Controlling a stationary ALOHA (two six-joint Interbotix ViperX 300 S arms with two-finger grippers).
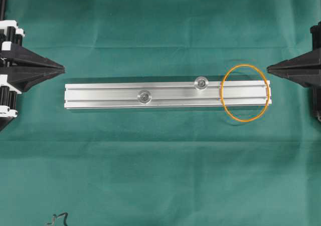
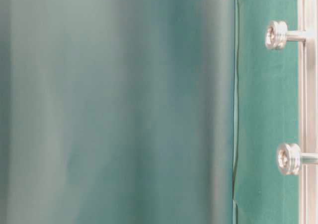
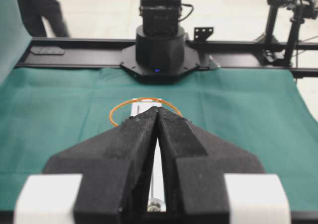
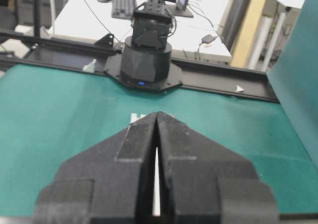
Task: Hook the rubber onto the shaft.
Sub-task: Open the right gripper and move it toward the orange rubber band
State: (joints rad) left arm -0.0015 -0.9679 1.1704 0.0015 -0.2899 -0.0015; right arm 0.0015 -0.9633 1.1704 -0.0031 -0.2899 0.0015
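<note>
The orange rubber [image 1: 245, 92] lies as a loop draped over the right end of the aluminium rail [image 1: 100, 95]. Two shafts stand up from the rail: one near its middle [image 1: 145, 96], the other further right [image 1: 201, 82]. From table level both shafts [image 2: 277, 35] [image 2: 289, 159] show with grooved heads. My left gripper [image 1: 63, 67] rests shut off the rail's left end, nothing in it. My right gripper [image 1: 269, 68] is shut too, just right of the rubber. In the left wrist view the rubber [image 3: 118, 111] shows beyond the shut tips [image 3: 158, 110]. The right wrist view shows shut tips [image 4: 157, 114] hiding the rubber.
A green cloth [image 1: 160, 166] covers the table. A small dark squiggle of wire [image 1: 58, 219] lies at the front left edge. Each wrist view faces the opposite arm's black base [image 3: 160, 50] [image 4: 144, 60]. A blurred green fold [image 2: 114, 105] fills most of the table-level view.
</note>
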